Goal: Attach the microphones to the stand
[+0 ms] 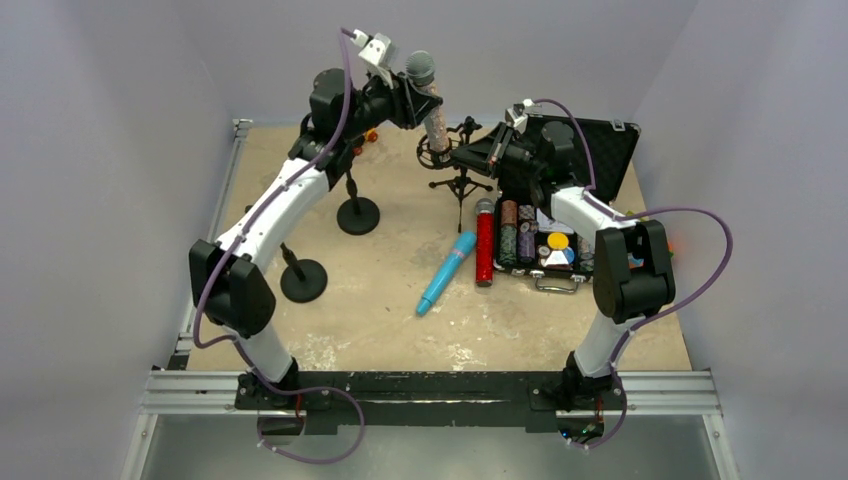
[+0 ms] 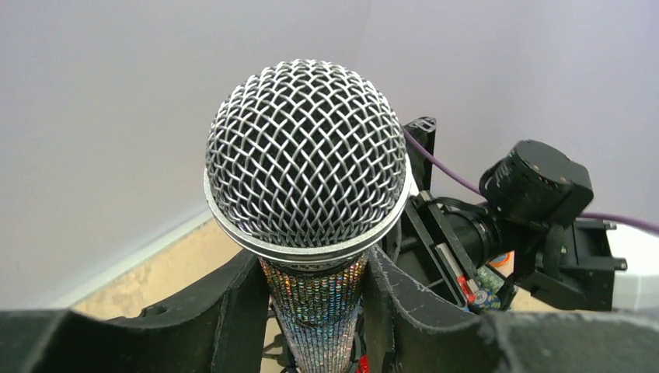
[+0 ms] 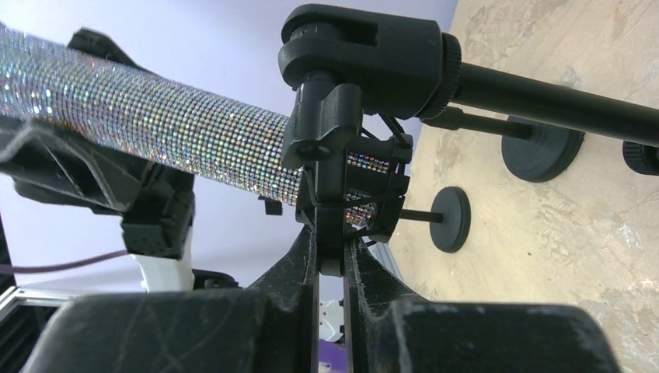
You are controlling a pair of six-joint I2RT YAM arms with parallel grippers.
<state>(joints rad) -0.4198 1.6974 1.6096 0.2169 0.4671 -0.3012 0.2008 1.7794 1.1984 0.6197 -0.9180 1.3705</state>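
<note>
Tan tabletop (image 1: 380, 320); left gripper (image 2: 315, 303) clamps silver mic (image 2: 307, 155), body in stand clip (image 3: 342, 155); right gripper (image 3: 330, 256) pinched on clip. Seating mic 1; next likely press deeper, release.

Plain lavender-grey walls (image 1: 110, 120) fill the top and sides of the frame, evenly lit. A scuffed tan tabletop (image 1: 350, 335) occupies the centre; an aluminium rail (image 1: 190, 392) crosses the bottom.
</note>
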